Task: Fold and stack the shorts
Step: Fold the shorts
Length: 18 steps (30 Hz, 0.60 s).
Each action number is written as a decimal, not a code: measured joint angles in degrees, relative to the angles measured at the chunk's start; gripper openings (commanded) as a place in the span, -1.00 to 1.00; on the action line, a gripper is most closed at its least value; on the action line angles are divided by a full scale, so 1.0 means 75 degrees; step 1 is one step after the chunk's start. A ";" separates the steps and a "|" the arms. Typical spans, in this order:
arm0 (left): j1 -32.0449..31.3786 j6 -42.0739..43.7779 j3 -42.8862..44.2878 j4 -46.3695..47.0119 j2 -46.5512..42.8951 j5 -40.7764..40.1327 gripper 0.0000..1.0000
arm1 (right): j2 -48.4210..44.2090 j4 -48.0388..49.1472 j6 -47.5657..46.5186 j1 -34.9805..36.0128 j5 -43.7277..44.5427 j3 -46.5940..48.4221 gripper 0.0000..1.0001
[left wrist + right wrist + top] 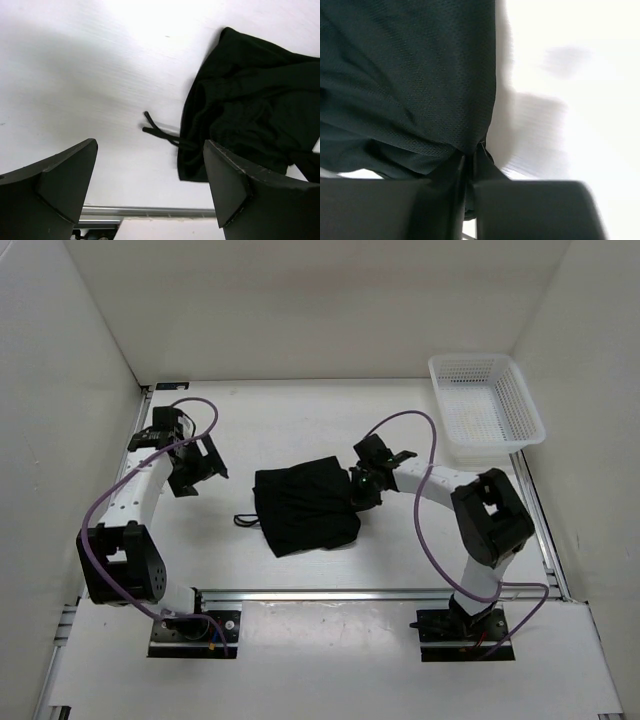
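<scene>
Presently, the shorts (303, 508) are clamped by the right gripper (356, 489); left of them, the left gripper (205, 468) is held spread.

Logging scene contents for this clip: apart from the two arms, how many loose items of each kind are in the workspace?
black shorts: 1
white mesh basket: 1
Total: 2
</scene>
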 measured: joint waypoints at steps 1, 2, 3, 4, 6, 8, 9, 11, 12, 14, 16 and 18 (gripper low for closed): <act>-0.0047 0.0029 0.0122 -0.0044 -0.0020 0.0070 0.98 | -0.0143 -0.0032 0.0015 -0.0055 0.0146 -0.0117 0.19; -0.0082 0.0050 0.0259 -0.0093 -0.0023 0.0149 0.98 | -0.0297 -0.0085 0.0052 -0.0105 0.0283 -0.0224 0.64; -0.0096 0.0064 0.0370 -0.0134 -0.0023 0.0207 0.98 | -0.0446 -0.0163 0.0055 -0.0134 0.0434 -0.0297 0.94; -0.0105 0.0070 0.0504 -0.0207 -0.0023 0.0242 0.98 | -0.0635 -0.0245 0.0093 -0.0149 0.0618 -0.0364 1.00; -0.0125 0.0111 0.0790 -0.0329 -0.0041 0.0291 0.98 | -0.1128 -0.0513 0.0093 -0.0169 0.1046 -0.0417 1.00; -0.0125 0.0125 0.0970 -0.0379 -0.0146 0.0309 0.98 | -0.1830 -0.0772 0.0125 -0.0245 0.1641 -0.0420 1.00; -0.0125 0.0137 0.1005 -0.0376 -0.0256 0.0309 0.98 | -0.2244 -0.0903 0.0149 -0.0318 0.1944 -0.0423 1.00; -0.0131 0.0134 0.1005 -0.0382 -0.0571 0.0291 0.98 | -0.3060 -0.1142 0.0187 -0.0600 0.2527 -0.0423 1.00; -0.0131 0.0117 0.1005 -0.0370 -0.0784 0.0251 0.98 | -0.3445 -0.1250 0.0207 -0.0766 0.2838 -0.0423 1.00; -0.0131 0.0105 0.1005 -0.0321 -0.1256 0.0160 0.98 | -0.4176 -0.1498 0.0204 -0.1163 0.3552 -0.0423 1.00; -0.0131 0.0090 0.1005 -0.0277 -0.1722 0.0076 0.98 | -0.4759 -0.1801 0.0178 -0.1536 0.4269 -0.0423 1.00; -0.0131 0.0058 0.0976 -0.0195 -0.2081 0.0006 0.98 | -0.5120 -0.2092 0.0143 -0.1734 0.4870 -0.0423 1.00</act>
